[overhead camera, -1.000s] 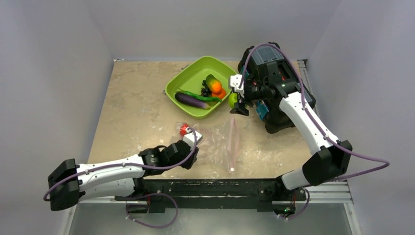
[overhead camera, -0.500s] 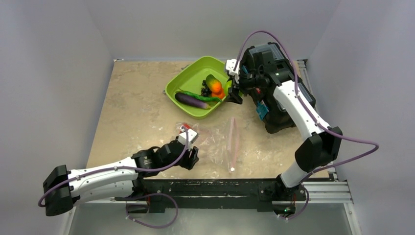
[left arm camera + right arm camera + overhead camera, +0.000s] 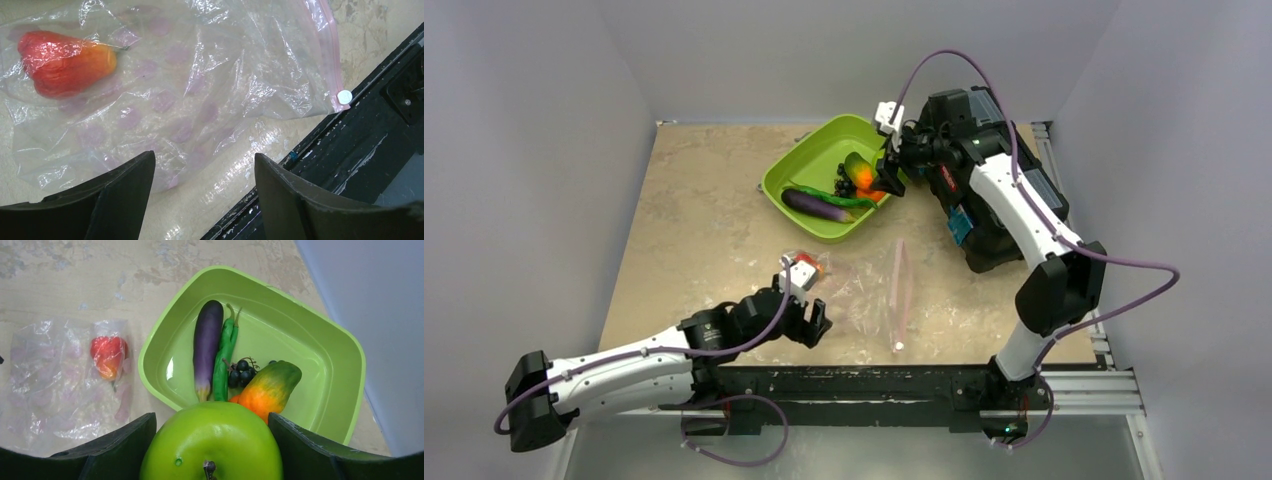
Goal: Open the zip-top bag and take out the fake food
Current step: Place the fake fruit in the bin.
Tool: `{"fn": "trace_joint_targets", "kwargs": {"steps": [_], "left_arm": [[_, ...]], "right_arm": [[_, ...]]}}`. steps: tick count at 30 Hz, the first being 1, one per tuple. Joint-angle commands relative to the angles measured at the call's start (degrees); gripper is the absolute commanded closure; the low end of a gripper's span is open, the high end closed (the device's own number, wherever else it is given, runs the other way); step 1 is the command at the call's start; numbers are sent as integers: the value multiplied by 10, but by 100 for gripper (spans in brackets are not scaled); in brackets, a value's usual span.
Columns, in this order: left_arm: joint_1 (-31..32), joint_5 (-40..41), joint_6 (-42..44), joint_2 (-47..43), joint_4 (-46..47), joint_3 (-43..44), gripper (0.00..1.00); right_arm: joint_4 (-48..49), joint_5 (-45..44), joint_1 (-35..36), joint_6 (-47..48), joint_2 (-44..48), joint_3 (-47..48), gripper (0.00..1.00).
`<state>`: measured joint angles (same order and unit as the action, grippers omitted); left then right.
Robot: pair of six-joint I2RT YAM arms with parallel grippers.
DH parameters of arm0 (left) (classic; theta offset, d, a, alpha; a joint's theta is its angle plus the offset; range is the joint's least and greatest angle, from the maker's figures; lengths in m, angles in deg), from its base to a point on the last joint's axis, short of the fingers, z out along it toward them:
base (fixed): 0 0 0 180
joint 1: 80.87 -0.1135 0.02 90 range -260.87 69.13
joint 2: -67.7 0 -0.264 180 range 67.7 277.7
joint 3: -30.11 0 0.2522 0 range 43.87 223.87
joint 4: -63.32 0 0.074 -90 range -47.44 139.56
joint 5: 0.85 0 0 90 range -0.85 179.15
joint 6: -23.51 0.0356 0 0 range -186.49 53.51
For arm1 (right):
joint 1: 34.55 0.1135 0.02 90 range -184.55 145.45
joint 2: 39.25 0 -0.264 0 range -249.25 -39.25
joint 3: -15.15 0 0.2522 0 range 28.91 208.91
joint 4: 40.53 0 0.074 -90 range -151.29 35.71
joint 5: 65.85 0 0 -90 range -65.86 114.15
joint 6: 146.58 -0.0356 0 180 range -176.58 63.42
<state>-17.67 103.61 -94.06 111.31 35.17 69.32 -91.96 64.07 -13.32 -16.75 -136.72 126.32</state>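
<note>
Presently, the left gripper is shown with its jaws spread wide and nothing clamped between them. The clear crinkly plastic zip-top bag lies flat on the beige marbled table directly ahead of these jaws. Its near edge reaches the tip of one dark finger; whether contact is made cannot be told. A glossy red-orange fruit is enclosed in the far corner of the bag, well ahead of the jaws and off to one side. The pink zip strip runs along the bag's edge on the opposite side and ends at a small white slider, beside the black frame rail.

The right gripper is closed on a glossy round green fruit, which fills the gap between the jaws and is pressed by both fingers. Below and ahead of these jaws sits the lime-green square plastic tray. It contains a long purple eggplant, a slender green pod touching the eggplant, a cluster of dark grapes and an orange-and-green fruit, the last lying nearest the held fruit.
</note>
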Motion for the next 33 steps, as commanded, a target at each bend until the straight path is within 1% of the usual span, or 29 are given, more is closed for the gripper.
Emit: {"fn": "trace_joint_targets", "kwargs": {"steps": [1, 13, 28, 31, 33], "left_arm": [[-7, -2, -15, -24, 13, -10, 27], [-14, 13, -26, -81, -6, -25, 20], [-19, 56, -40, -139, -47, -36, 16], [-19, 67, -43, -149, -56, -36, 14], [-20, 75, -46, -157, -60, -38, 11]], "right_arm": [[45, -20, 16, -46, -17, 37, 98], [76, -89, 60, -96, -80, 70, 99], [118, -163, 83, -139, -151, 112, 96], [126, -169, 88, -152, -166, 124, 96], [133, -178, 90, -163, -175, 130, 96]]}}
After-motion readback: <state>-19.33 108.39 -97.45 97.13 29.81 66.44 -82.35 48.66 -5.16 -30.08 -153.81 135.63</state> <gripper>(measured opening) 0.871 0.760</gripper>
